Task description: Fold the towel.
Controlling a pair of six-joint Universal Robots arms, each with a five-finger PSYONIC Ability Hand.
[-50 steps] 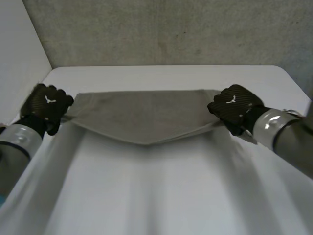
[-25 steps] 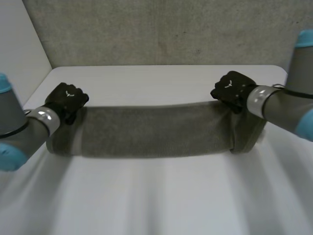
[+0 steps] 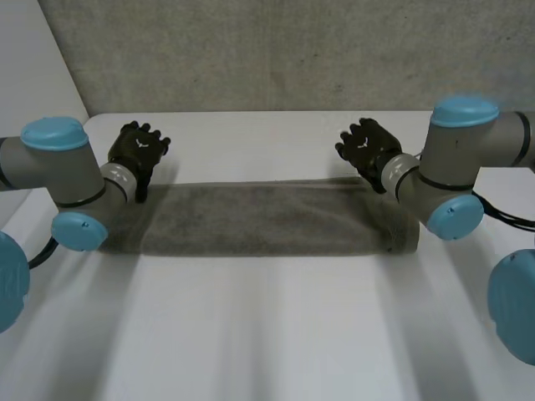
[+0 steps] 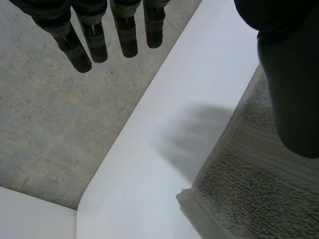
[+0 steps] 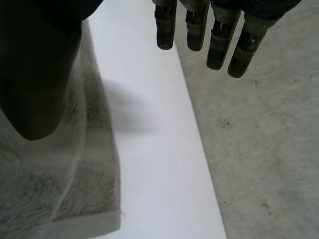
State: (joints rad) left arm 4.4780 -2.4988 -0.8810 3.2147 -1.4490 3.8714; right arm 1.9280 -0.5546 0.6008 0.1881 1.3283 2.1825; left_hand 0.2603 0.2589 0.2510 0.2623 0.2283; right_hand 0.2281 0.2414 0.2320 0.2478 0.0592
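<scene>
Both hands empty, towel laid down as a long folded band.

Head view: half a second ago the hands gripped the far corners; now the left hand point(image 3: 139, 150) and right hand point(image 3: 364, 144) hover just past the towel point(image 3: 267, 219), fingers spread, so this fold looks finished and a crosswise one probably remains. Left wrist view: straight fingers point(image 4: 94, 42) hold nothing; nubby grey terry with a hemmed corner lies flat on the smooth white table point(image 4: 164, 124). Right wrist view: fingers apart, empty, the towel's other corner nearby.
</scene>
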